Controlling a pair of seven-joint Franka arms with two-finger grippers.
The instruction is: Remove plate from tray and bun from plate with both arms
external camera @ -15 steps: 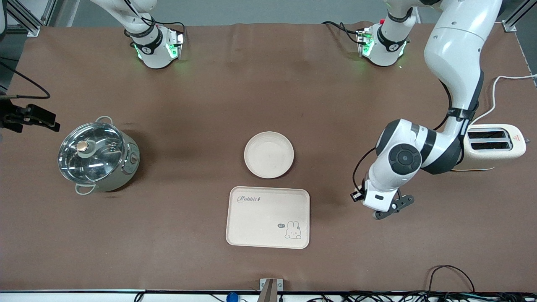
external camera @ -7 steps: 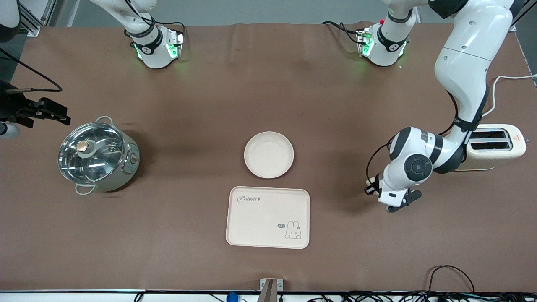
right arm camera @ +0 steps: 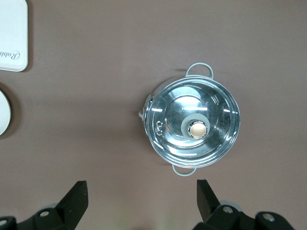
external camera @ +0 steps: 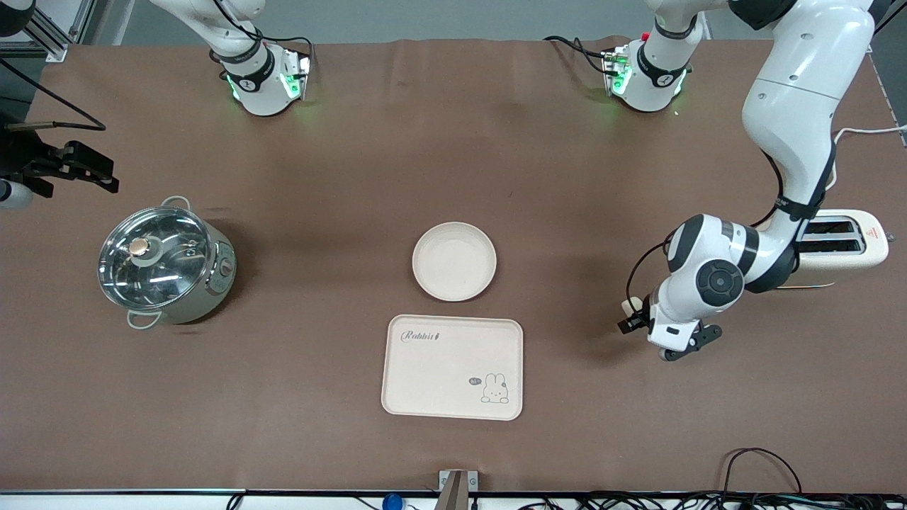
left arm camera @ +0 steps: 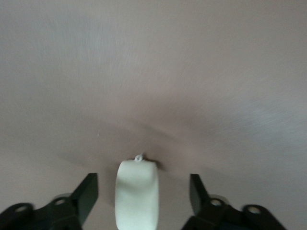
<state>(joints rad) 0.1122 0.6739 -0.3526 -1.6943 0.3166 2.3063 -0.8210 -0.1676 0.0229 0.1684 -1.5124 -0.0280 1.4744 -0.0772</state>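
Note:
The round cream plate (external camera: 454, 261) sits bare on the table, just farther from the front camera than the cream "Rabbit" tray (external camera: 452, 367), which holds nothing. The small pale bun (external camera: 629, 306) is on the brown table toward the left arm's end, between the plate and the toaster. My left gripper (external camera: 635, 316) is low over the bun. In the left wrist view the left gripper (left arm camera: 142, 191) is open, its fingers on either side of the bun (left arm camera: 137, 196) and not touching it. My right gripper (right arm camera: 141, 201) is open and empty, high over the table beside the pot.
A steel pot with a glass lid (external camera: 164, 263) stands at the right arm's end and shows in the right wrist view (right arm camera: 192, 127). A cream toaster (external camera: 840, 244) with a white cord stands at the left arm's end. The right hand's black part (external camera: 67, 164) shows at the view's edge.
My left gripper has shifted toward the toaster, and the bun now shows beside it on the table. My right hand has drifted away from the pot, farther from the front camera.

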